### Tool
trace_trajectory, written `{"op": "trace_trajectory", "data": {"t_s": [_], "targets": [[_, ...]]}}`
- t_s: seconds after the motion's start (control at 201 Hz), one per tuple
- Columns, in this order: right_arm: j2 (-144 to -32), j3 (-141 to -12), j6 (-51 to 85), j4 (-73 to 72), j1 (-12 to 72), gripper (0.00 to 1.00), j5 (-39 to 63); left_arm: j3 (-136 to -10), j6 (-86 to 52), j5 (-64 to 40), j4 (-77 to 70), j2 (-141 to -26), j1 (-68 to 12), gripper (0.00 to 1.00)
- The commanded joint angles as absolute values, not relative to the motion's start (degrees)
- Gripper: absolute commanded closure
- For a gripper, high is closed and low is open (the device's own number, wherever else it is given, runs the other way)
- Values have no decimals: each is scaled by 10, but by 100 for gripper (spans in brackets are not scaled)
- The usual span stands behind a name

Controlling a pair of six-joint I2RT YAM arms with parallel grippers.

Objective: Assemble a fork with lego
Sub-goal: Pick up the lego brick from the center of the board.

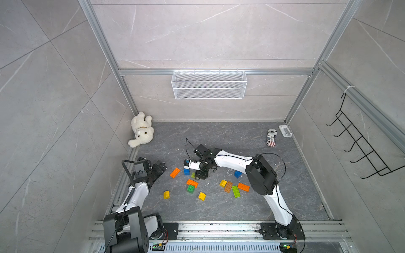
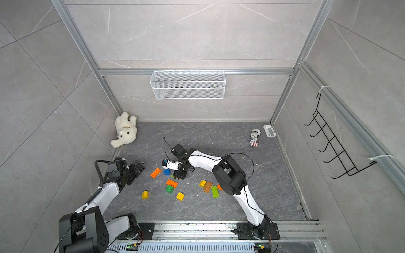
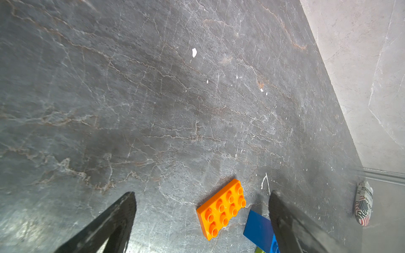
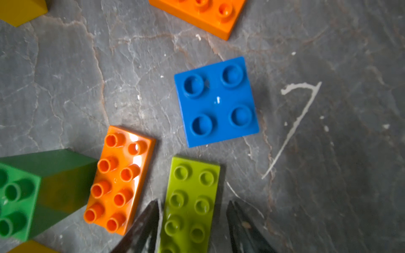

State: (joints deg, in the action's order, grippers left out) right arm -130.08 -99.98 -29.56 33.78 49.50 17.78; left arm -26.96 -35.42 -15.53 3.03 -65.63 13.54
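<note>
**Grey stone booth, softly lit**

Pale grey veined tile walls (image 1: 208,32) close in the dark slate-patterned counter (image 1: 230,208) on three sides, braced by aluminium framing (image 1: 98,43). A white wire basket (image 1: 209,84) hangs above the far edge, and a black hook rack (image 1: 361,149) is fixed to the right wall. Slotted metal rails (image 1: 219,227) line the near edge. The light is even.
</note>
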Motion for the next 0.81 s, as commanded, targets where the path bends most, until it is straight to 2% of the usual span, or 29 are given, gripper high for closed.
{"op": "trace_trajectory", "data": {"t_s": [0.0,0.279,0.557,0.801], "targets": [[-1297,-992,-274,331,500,52,164,-285,-349,-158,34,-655,138,3],[-1300,-997,-267,347,503,59,157,-285,-349,-158,32,-657,139,3],[-1258,-981,-293,358,505,71,154,-285,-352,-160,34,-652,139,3],[-1240,-1030,-342,444,504,73,160,-287,-357,-167,39,-643,139,3]]}}
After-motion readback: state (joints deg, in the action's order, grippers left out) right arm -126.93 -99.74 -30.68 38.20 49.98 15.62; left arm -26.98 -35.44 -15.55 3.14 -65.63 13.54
